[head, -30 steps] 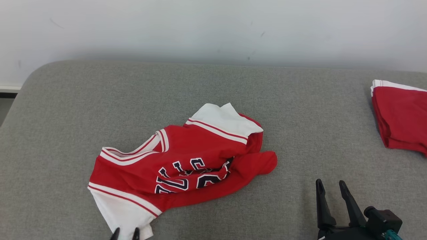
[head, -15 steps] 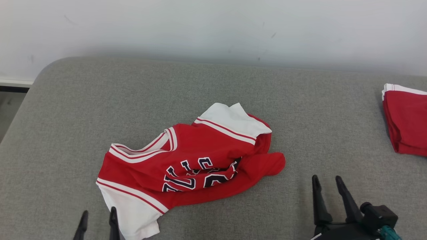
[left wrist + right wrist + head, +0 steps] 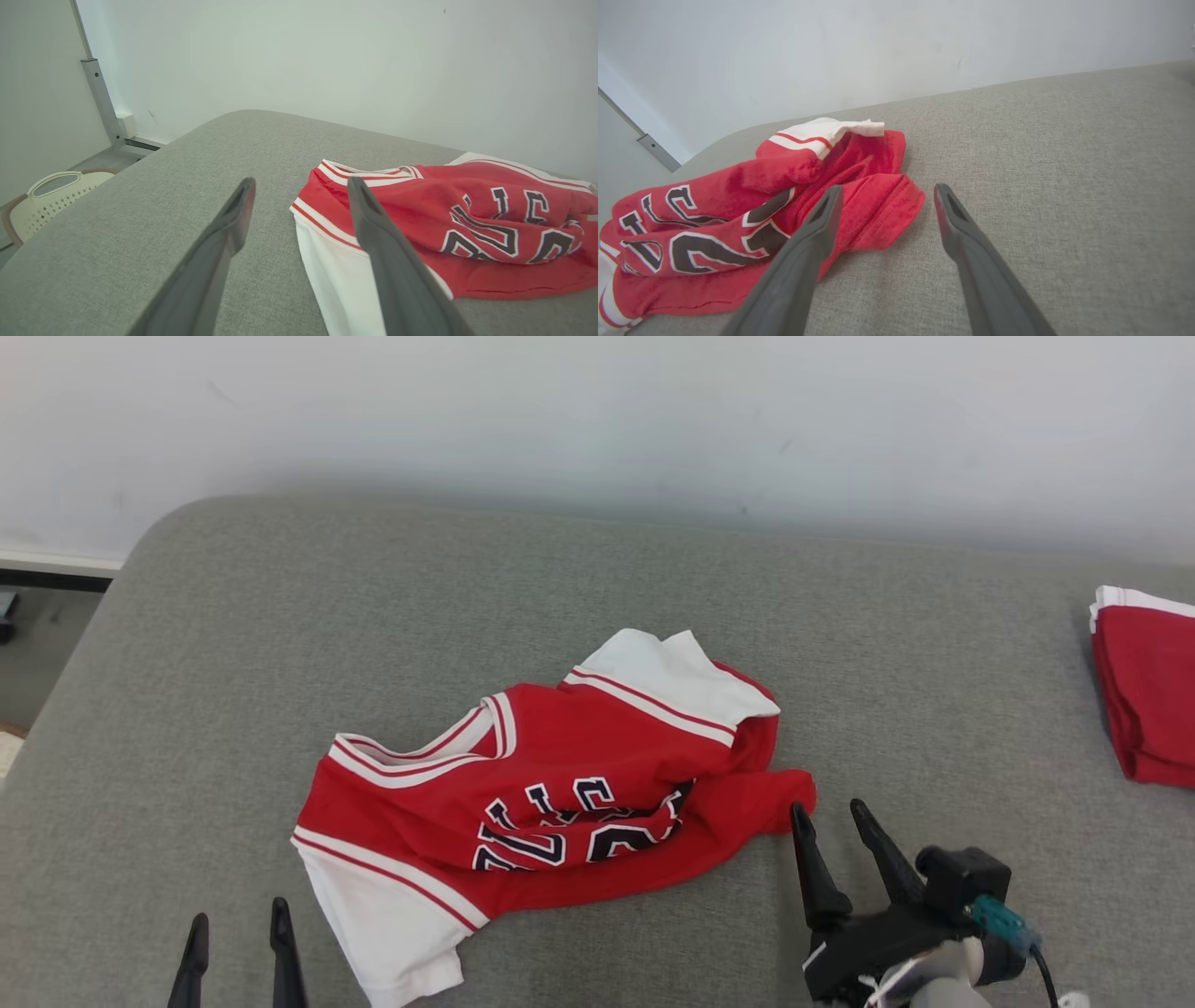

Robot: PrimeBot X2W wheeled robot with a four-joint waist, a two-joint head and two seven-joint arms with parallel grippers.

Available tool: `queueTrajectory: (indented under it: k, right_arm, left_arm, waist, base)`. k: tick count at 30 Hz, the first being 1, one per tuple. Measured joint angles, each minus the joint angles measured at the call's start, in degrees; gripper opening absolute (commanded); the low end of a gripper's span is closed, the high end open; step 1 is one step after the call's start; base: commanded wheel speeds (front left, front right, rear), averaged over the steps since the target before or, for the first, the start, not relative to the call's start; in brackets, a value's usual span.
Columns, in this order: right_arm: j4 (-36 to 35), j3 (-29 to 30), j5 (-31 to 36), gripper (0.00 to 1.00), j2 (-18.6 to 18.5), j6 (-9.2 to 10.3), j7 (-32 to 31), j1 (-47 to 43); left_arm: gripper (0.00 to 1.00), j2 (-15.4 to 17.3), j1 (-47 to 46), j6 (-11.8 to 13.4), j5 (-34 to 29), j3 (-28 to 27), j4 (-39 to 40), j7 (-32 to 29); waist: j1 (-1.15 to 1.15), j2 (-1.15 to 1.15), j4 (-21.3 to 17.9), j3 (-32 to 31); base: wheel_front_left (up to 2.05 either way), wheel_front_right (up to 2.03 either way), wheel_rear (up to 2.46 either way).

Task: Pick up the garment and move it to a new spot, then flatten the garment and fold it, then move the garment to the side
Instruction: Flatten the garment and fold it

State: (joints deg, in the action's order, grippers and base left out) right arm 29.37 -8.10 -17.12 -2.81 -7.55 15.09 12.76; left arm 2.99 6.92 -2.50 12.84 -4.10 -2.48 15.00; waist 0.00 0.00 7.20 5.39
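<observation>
Jersey, red with white trim: lies crumpled mid-table, not yet flattened, so I judge spreading comes next. Left jaws: spread wide, empty, near its white sleeve. Right jaws: spread wide, empty, just beside its red corner, placed, I judge, to pinch there.

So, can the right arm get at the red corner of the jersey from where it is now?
Probably yes. The right gripper is open, with its tips close beside the red corner of the jersey. Between them there is just a little bare grey cushion, and nothing stands in the way.
</observation>
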Motion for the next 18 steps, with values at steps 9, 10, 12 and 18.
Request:
queueTrajectory:
  k: [9,10,12,18]
  right_arm:
    - [17.86,-1.0,-3.12,1.0,-0.74,0.0,0.01,8.93]
    - [19.34,-1.33,-4.02,1.0,-0.76,0.0,0.0,9.59]
    - [20.86,-1.76,-5.66,0.2,-0.77,0.0,0.0,10.88]
    - [19.76,-3.24,-7.56,0.0,-2.64,0.0,-0.02,11.76]
  left_arm:
    - [1.0,-0.08,-0.19,0.99,2.07,2.08,-1.46,0.03]
    - [1.0,-0.09,-0.21,0.99,2.42,2.2,-1.65,0.03]
    - [1.0,-0.09,-0.34,0.96,2.97,2.11,-2.0,0.03]
    - [1.0,-0.08,-0.39,1.0,3.5,1.6,-2.4,0.03]
  waist:
    - [0.0,0.0,3.23,-0.23]
    - [0.0,0.0,3.65,-0.24]
    - [0.0,0.0,4.46,-0.26]
    - [0.0,0.0,5.19,-0.57]
  base:
    - [0.0,0.0,0.0]
    - [0.0,0.0,0.0]
    - [0.0,0.0,0.0]
    - [0.0,0.0,0.0]
